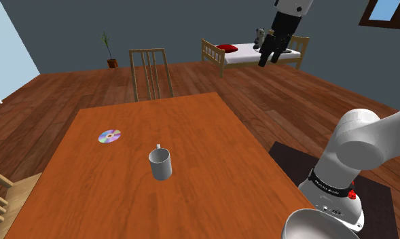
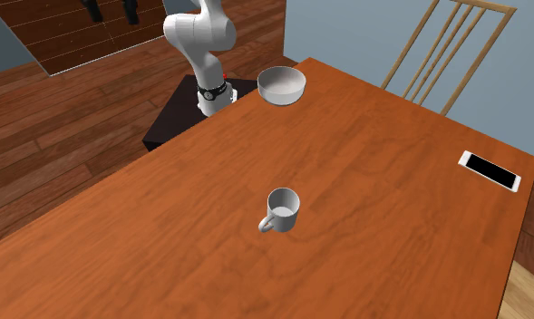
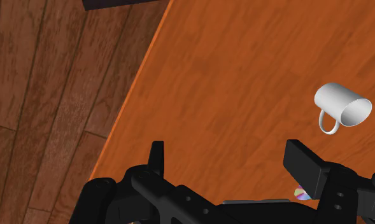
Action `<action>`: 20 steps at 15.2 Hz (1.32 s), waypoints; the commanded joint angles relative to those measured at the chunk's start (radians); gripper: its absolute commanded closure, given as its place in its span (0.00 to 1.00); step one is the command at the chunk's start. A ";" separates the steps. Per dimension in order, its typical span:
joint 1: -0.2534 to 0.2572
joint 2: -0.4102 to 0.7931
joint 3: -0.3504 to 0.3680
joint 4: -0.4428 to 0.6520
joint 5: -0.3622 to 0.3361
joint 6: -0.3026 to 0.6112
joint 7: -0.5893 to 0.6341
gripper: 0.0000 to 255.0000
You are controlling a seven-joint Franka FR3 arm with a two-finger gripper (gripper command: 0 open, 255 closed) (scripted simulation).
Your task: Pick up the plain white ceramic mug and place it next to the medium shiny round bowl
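Your pincer [image 3: 230, 158] stands open, its two black fingers [image 3: 304, 167] well apart with nothing between them. It hangs high in the air, well above the bench [image 1: 212, 170]. Looking along it, you see the bench's long edge and the plank floor [image 3: 46, 95] beside it.

The mug [image 1: 161, 164] stands upright near the middle of the bench, well apart from the pincer. In the shoulder view its handle points toward the far end. Its wall is plain pale grey.

The bowl [image 2: 282, 85] sits at the bench corner just beside the foot of the arm [image 2: 199, 36], well apart from the mug. A shiny disc [image 1: 109, 136] lies flat to the shoulder view's left of the mug, and any print on it is too small to read. A phone [image 2: 491, 170] with a black screen lies near the bench edge at the second exterior view's right. A chair [image 1: 151, 73] stands at the far end.
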 commanded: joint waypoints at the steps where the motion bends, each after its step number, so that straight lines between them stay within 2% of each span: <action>1: 0.000 0.000 0.000 0.000 0.000 0.000 0.000 0.00; 11: 0.046 0.128 0.179 -0.114 0.078 0.238 0.191 0.00; 20: 0.067 0.356 0.345 -0.104 0.099 0.453 0.372 0.00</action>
